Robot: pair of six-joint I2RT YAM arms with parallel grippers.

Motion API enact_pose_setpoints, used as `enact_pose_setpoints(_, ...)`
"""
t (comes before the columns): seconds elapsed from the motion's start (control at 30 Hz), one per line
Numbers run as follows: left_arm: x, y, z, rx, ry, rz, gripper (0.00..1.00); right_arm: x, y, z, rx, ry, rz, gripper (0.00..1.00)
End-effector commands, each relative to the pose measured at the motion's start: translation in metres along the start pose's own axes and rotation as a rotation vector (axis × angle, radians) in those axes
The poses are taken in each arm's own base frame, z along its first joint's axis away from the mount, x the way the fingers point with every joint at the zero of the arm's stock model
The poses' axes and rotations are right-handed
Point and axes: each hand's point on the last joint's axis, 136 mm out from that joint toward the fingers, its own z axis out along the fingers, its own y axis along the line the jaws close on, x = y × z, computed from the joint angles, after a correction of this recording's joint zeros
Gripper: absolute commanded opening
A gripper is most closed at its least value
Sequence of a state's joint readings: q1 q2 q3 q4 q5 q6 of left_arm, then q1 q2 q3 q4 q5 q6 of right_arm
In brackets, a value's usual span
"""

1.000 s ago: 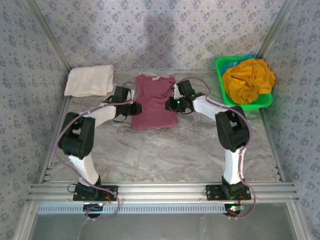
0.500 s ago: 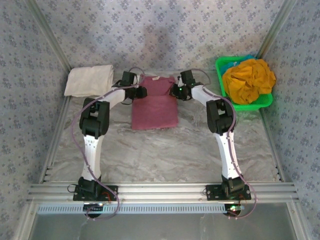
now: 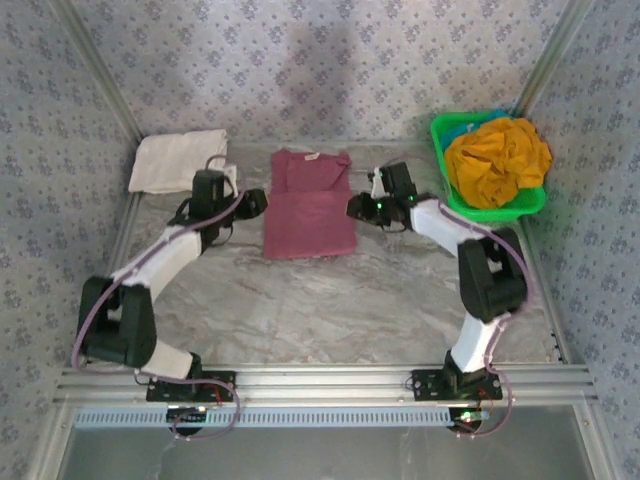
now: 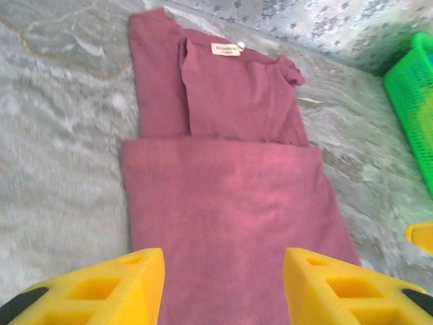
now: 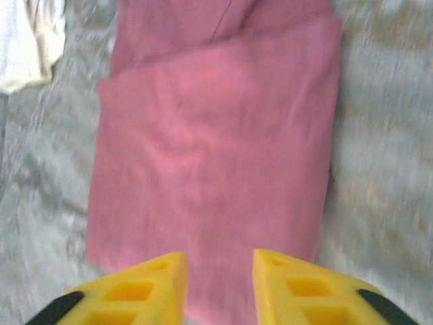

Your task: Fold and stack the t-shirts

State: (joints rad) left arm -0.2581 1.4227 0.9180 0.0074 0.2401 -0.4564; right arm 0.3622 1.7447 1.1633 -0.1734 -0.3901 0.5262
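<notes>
Maroon t-shirt [image 3: 310,205] lies folded flat at the far centre of the bench [image 3: 330,300], long axis near-to-far, collar and label toward the far edge. Left gripper [image 3: 258,200] at its left edge, jaws well apart, empty. Right gripper [image 3: 352,207] at its right edge, jaws parted less widely, empty; contact with cloth unclear.

No legible text. The only marking is a small white neck label [image 4: 225,49] inside the collar of the maroon t-shirt [image 4: 230,203]; its dark print is too blurred to read. From the top view, the label is just a pale speck.
</notes>
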Motion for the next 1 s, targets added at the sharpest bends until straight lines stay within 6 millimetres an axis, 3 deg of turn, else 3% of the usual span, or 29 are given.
enact_pose_setpoints(0.0,0.058,0.019,-0.001,-0.014,0.113,-0.073,0.5,0.048,-0.035,0.002,0.066,0.078,0.054,0.38)
enact_pose_setpoints(0.13,0.094,0.033,0.003,-0.039,0.232,-0.088,0.51,0.07,-0.044,0.005,0.063,0.139,0.087,0.4)
enact_pose_setpoints(0.23,0.108,0.036,0.012,-0.029,0.281,-0.104,0.51,0.076,-0.045,0.013,0.061,0.159,0.079,0.41)
enact_pose_setpoints(0.7,0.123,0.034,0.053,-0.006,0.341,-0.112,0.5,0.063,-0.036,0.033,0.028,0.128,0.08,0.45)
enact_pose_setpoints(0.97,0.139,0.038,0.062,-0.012,0.375,-0.132,0.37,0.055,-0.038,0.044,0.032,0.102,0.084,0.45)
